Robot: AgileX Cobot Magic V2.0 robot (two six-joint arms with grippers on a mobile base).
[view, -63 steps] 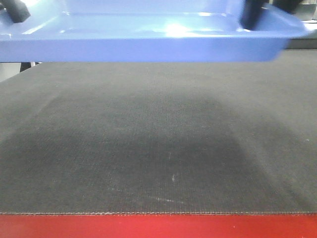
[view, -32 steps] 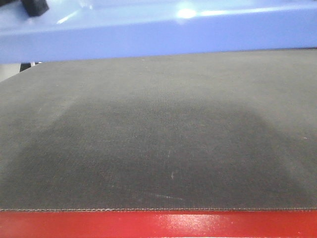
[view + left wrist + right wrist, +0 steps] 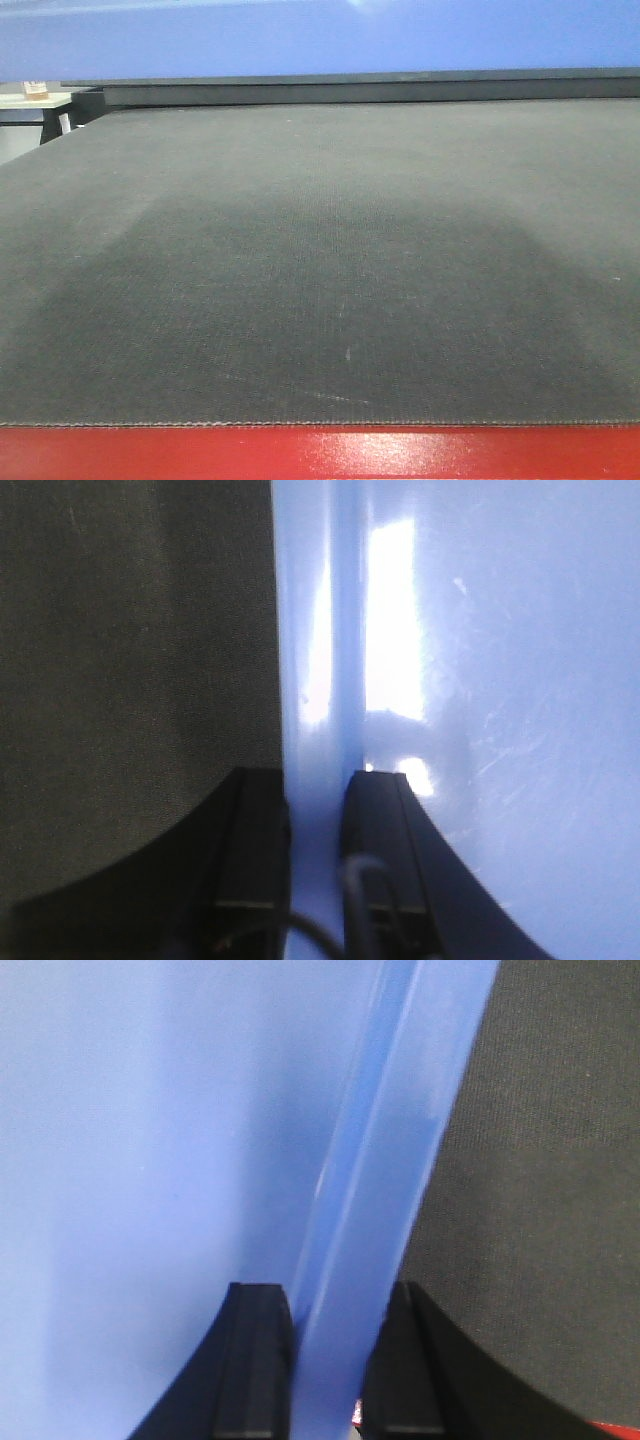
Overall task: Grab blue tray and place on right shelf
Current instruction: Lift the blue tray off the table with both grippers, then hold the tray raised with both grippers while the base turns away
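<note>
Blue tray (image 3: 320,40) fills the top of the front view as a wide band, hanging clear above the black mat (image 3: 320,280) of the red-framed table (image 3: 320,455). We see no gripper here, and no right shelf either.

In the left wrist view, we have the left gripper (image 3: 315,785) clamped on the tray's rim. One finger sits outside over the mat and the other inside, above the glossy floor.

In the right wrist view, the right gripper (image 3: 330,1295) pinches the opposite rim the same way, one finger inside the tray and one outside.

We judge the lift done and the carry in hand: the tray hangs in the air between both arms, off the table. Next we need to bring it toward the shelf, which lies out of sight. That calls for keeping both arms level and evenly spaced, so the rim neither twists nor slips from either grip. We should let go only once it rests on the shelf.
</note>
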